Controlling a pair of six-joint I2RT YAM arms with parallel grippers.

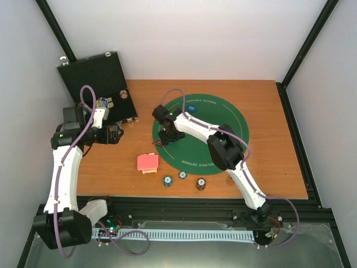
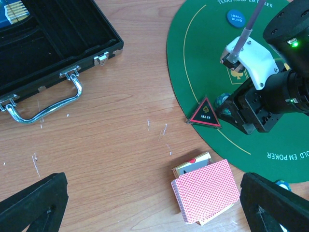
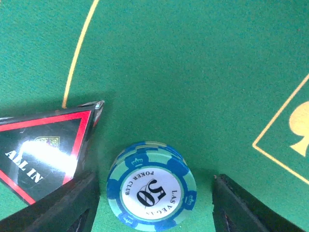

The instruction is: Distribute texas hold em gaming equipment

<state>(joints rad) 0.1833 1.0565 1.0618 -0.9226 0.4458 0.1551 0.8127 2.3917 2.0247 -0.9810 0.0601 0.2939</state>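
Observation:
My right gripper (image 3: pixel 153 212) is open and low over the green poker mat (image 3: pixel 193 72). It straddles a short stack of teal-blue "50" poker chips (image 3: pixel 152 188), with a gap on both sides. A dark triangular "ALL IN" button (image 3: pixel 43 154) lies against its left finger (image 3: pixel 63 208). In the top view this gripper (image 1: pixel 167 135) sits at the mat's left edge. My left gripper (image 2: pixel 154 212) is open and empty, hovering above the wood just left of the red-backed card deck (image 2: pixel 205 191). The blue "SMALL BLIND" button (image 2: pixel 236 18) lies on the mat.
An open black case (image 1: pixel 95 75) stands at the back left, with chips (image 1: pixel 103 103) inside. Three chip stacks (image 1: pixel 167 180) (image 1: pixel 182 175) (image 1: pixel 201 183) sit on the wood near the front edge. The deck (image 1: pixel 147 162) rests on a card box.

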